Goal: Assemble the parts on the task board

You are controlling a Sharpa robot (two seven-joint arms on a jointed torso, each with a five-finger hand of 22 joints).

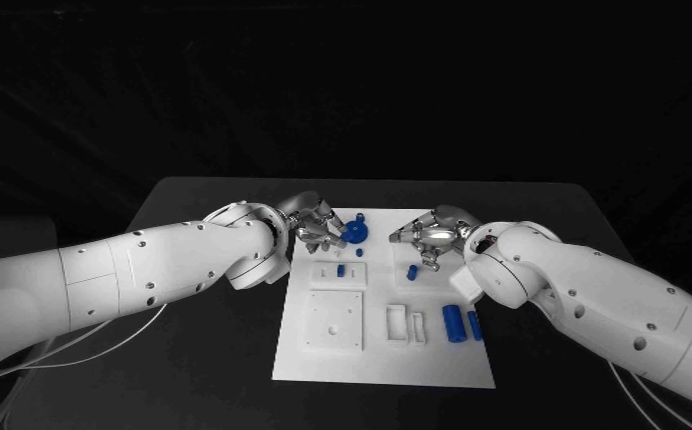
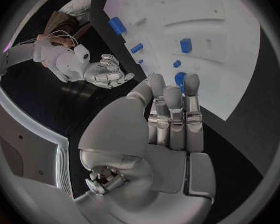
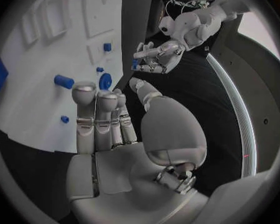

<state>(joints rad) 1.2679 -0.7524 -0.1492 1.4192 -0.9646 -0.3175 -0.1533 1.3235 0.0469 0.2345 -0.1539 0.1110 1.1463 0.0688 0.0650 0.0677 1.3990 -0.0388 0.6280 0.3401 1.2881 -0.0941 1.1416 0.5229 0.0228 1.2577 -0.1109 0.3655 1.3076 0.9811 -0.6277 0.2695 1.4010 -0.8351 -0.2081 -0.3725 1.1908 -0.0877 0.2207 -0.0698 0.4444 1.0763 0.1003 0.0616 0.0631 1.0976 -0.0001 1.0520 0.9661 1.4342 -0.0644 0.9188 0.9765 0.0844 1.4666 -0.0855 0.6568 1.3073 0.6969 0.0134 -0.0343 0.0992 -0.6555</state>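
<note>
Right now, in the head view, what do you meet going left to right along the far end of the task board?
Left hand → round blue part → right hand.

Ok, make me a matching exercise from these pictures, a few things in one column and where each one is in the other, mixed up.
Things:
1. left hand
2. right hand
3. two blue cylinders
4. task board

Places:
A. lying side by side near the board's right edge
B. middle of the black table
C. at the board's far left corner
D. at the board's far right corner

Pairs: 1-C, 2-D, 3-A, 4-B
</note>
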